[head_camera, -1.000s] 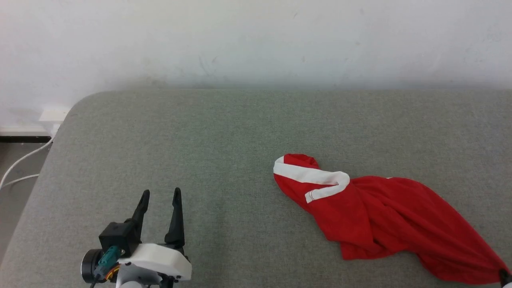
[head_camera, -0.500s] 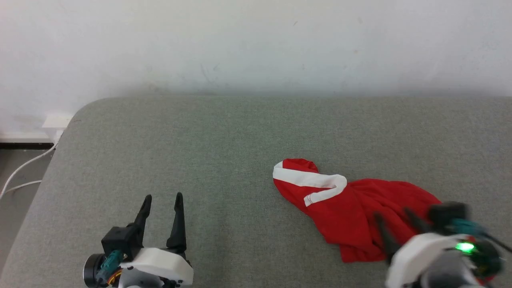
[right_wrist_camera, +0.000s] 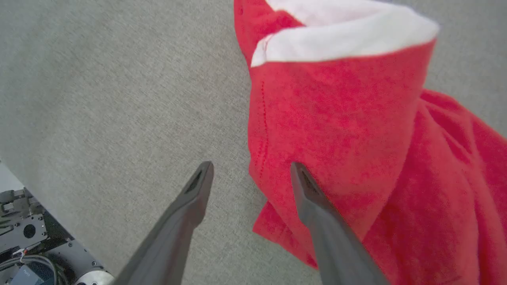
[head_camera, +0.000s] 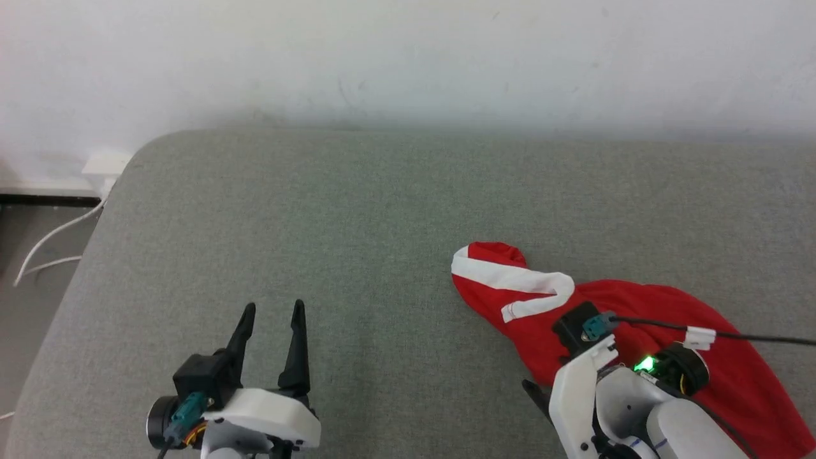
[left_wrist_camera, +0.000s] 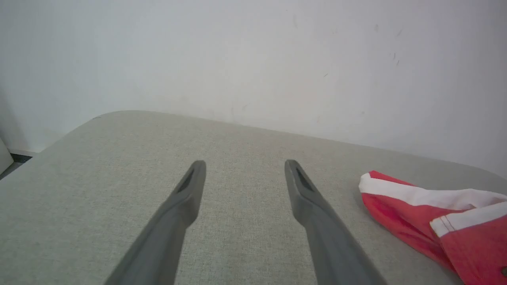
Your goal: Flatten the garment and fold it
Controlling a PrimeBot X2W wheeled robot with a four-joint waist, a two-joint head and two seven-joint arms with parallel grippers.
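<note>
Nearest the robot, the right gripper (right_wrist_camera: 251, 166) hangs with its jaws wide and empty, straddling the near-left hem of the red shorts (right_wrist_camera: 336, 118). One finger is over red cloth, the other over bare grey cushion (right_wrist_camera: 99, 99). Whether the tips touch the fabric I cannot tell. The left gripper (head_camera: 273, 306) is equally wide and empty, well apart to the left over bare cushion, so the right arm is plainly the nearer one.

The shorts (head_camera: 656, 299) lie crumpled on the right half of the cushion (head_camera: 382, 223). Their long axis runs from the white stripe (head_camera: 510, 277) at the far-left end towards the near right. From the right gripper the bulk lies ahead and to its right.

Count: one garment, one stripe doubled back on itself, two grippers. Beyond the cushion's far edge stands a white wall (head_camera: 408, 57).
</note>
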